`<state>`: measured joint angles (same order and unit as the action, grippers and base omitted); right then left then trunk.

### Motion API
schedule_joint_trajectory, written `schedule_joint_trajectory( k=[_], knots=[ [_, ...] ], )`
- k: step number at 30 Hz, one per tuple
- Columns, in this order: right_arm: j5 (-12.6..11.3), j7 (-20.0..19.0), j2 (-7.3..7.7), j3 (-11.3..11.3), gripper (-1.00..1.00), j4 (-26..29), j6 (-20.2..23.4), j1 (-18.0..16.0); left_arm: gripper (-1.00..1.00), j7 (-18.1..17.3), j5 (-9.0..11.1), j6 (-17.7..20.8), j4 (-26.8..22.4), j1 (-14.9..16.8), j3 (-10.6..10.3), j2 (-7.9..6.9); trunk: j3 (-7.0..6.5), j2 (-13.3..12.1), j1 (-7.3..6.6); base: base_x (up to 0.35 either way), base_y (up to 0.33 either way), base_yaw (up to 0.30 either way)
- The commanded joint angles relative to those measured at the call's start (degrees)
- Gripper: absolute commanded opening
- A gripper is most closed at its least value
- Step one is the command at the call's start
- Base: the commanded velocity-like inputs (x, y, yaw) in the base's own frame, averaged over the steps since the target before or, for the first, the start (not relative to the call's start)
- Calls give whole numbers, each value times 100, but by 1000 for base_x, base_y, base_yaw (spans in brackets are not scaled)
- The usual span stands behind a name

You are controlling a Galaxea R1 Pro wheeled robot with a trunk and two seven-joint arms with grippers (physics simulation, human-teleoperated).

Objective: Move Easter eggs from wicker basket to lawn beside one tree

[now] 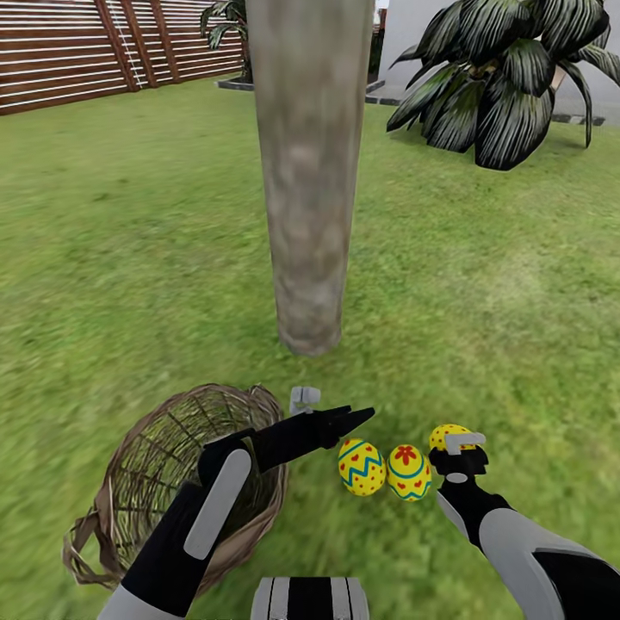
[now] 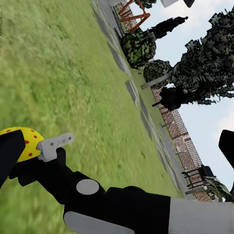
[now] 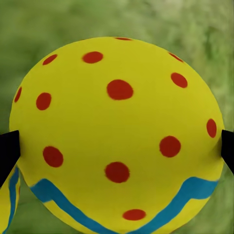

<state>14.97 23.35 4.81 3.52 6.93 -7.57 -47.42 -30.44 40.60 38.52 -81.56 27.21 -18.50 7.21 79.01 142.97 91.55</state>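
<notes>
A home garden: lawn (image 1: 482,284), slatted wooden fence (image 1: 95,52), tree (image 1: 306,172), white house wall (image 1: 413,26).

My three eggs (image 1: 405,465) are yellow with red dots or flowers and blue zigzags; the basket (image 1: 155,456) tan-brown, the trunk (image 1: 306,172) mottled grey-beige, the lawn (image 1: 129,258) green.

Both arms are black with pale grey panels. The left gripper (image 1: 360,418) has slim black fingers; the right gripper (image 1: 455,443) carries a small light-grey bracket. A grey-and-black striped trunk top (image 1: 310,598) sits below.
</notes>
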Motion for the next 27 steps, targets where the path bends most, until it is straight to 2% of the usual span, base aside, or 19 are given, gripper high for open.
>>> schedule_joint_trajectory(
  k=[1, 5, 11, 24, 27],
  knots=[
    [41, 12, 0, 35, -100, -8, -28, -4, 100, 3, 39, 41, -4, 1, 4, 1, 24, 27, 14, 0, 0, 0],
    [32, 63, 8, 35, -100, -8, 31, -4, 100, -5, 44, 41, -19, 0, 4, -8, 112, 33, 24, 0, 0, 0],
    [33, 398, 10, 35, -100, -8, 37, -4, 100, -6, 44, 46, -36, 2, 4, -9, 245, 41, 39, 0, 0, 0],
    [73, 391, -17, -2, -100, 103, -42, -13, 100, -15, 44, 50, -37, 2, 4, -9, 533, 58, 73, 0, 0, 0],
    [61, 398, -1, 12, -100, 191, -42, -13, 100, -15, 44, 50, -36, 1, 4, -9, 533, 58, 73, 0, 0, 0]
  ],
)
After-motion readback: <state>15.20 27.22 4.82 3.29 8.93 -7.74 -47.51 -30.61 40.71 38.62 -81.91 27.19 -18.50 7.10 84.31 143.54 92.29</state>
